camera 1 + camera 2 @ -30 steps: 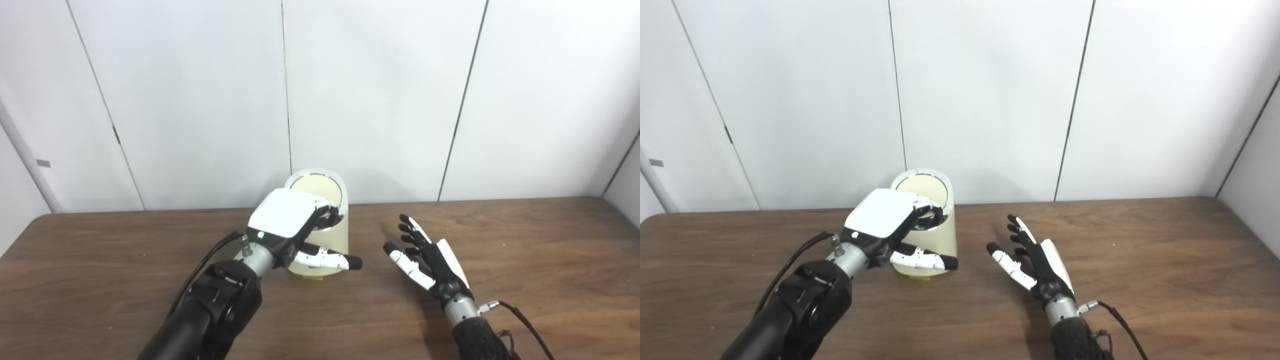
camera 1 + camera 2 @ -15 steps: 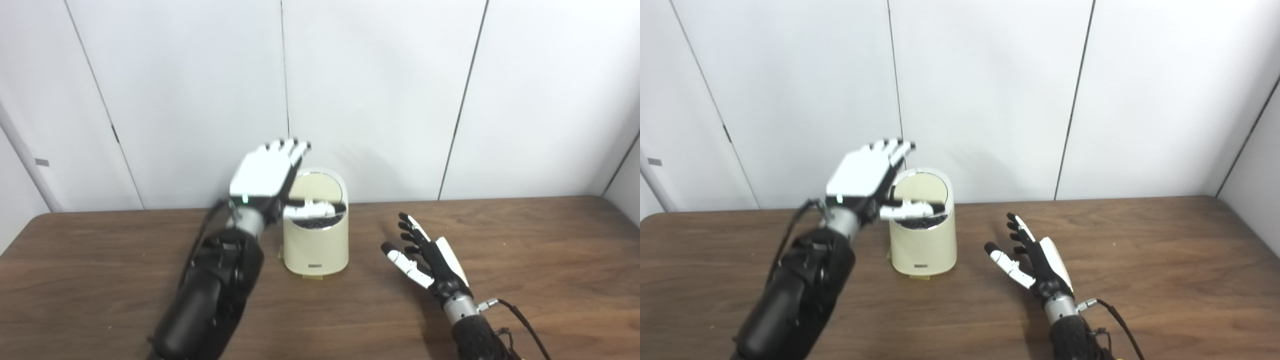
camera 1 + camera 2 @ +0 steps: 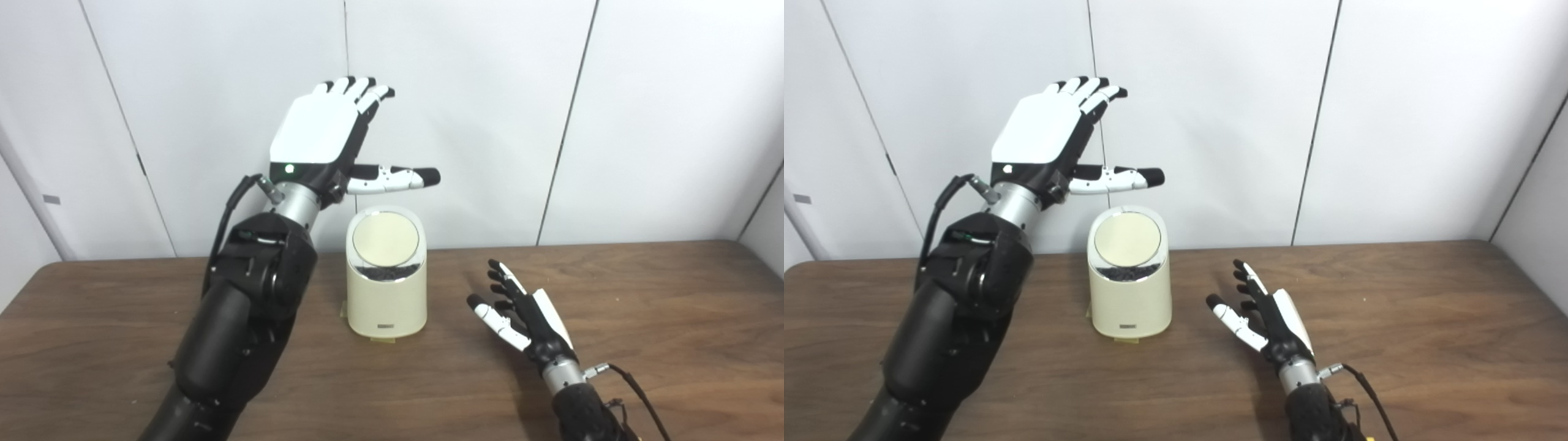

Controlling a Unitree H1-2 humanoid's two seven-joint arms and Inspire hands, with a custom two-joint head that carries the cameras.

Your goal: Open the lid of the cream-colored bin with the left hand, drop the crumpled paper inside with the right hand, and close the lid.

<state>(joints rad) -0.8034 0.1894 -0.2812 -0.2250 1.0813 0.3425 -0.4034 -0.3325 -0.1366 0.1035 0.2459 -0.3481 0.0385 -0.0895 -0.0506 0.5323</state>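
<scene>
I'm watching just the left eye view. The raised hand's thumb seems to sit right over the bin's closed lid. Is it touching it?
Observer: No. In the right eye view too, white wall shows between the left hand's thumb and the closed lid of the cream-colored bin.
Visitor: Where's the paper, then? Off past my right edge?
Observer: The right eye view takes in more of the side wall. No crumpled paper shows on the table before it.
Visitor: Is the other hand holding it?
Observer: No. From this angle as well, the right hand is open, fingers spread, with nothing in it.
</scene>
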